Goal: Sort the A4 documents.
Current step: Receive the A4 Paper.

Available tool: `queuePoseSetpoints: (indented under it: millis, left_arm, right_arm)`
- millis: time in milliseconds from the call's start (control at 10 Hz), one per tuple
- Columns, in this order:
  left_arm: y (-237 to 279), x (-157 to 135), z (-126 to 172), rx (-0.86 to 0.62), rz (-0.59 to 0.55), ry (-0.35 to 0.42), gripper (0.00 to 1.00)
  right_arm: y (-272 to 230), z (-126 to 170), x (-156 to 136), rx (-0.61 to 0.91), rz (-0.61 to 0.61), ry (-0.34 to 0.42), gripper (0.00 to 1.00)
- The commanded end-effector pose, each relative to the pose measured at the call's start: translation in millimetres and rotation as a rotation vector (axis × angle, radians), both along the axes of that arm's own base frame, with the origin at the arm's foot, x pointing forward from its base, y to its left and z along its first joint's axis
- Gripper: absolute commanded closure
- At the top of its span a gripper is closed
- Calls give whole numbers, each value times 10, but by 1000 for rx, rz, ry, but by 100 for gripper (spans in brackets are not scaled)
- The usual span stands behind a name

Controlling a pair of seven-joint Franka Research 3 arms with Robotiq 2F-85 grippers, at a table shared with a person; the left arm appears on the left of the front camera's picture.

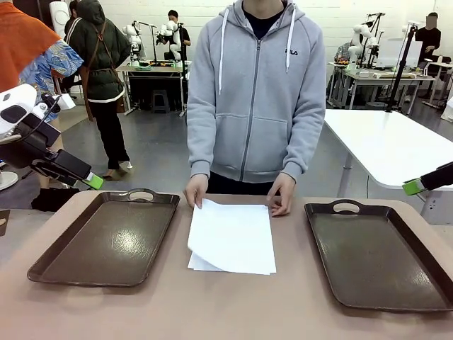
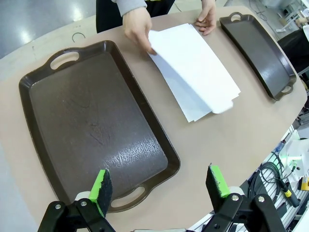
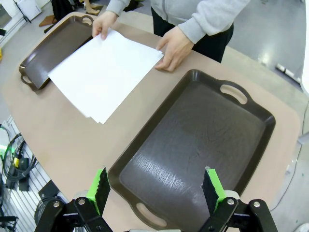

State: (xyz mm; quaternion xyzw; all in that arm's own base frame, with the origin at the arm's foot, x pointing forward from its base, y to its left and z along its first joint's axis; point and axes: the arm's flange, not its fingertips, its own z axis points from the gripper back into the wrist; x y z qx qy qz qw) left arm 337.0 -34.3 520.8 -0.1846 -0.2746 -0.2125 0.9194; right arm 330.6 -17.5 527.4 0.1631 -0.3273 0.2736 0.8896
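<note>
While the white A4 documents [image 1: 233, 237] lie loosely stacked on the table [image 1: 283, 304] between the left tray [image 1: 106, 241] and right tray [image 1: 382, 255], one sheet's corner curling, we see a person's hand [image 1: 196, 190] and other hand [image 1: 282, 195] at the far corners. The left gripper [image 2: 159, 183] and right gripper [image 3: 157, 186] hover splayed and empty.

A robotics lab in a large open hall; a beige work table [image 1: 233, 312] has a robot's left gripper [image 2: 159, 186] and right gripper [image 3: 157, 188] poised at one side and a person in a grey hoodie [image 1: 255, 106] standing at the other; a tangle of cables [image 2: 276, 168] hangs below the table edge; beyond lie a polished grey floor [image 1: 159, 149], a plain white wall [image 1: 333, 18], a white table [image 1: 396, 145], further benches [image 1: 152, 69] loaded with equipment, a black stand [image 1: 400, 67], and other people [image 1: 99, 64] standing about
</note>
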Motion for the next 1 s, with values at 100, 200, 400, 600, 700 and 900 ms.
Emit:
queuePoseSetpoints:
  millis: [100, 200, 400, 600, 700, 900]
  left_arm:
    - [-2, 3, 5, -7, -2, -7, 0]
    - [-2, 3, 5, -7, -2, -7, 0]
    - [-2, 3, 5, -7, -2, -7, 0]
    - [-2, 3, 5, -7, -2, -7, 0]
    - [-2, 3, 5, -7, -2, -7, 0]
    - [-2, 3, 5, -7, -2, -7, 0]
  right_arm:
    - [11, -5, 4, 6, 9, 0, 0]
    - [11, -5, 4, 6, 9, 0, 0]
    - [11, -5, 4, 6, 9, 0, 0]
    - [11, -5, 4, 6, 9, 0, 0]
    - [11, -5, 4, 6, 9, 0, 0]
    - [11, -5, 4, 6, 9, 0, 0]
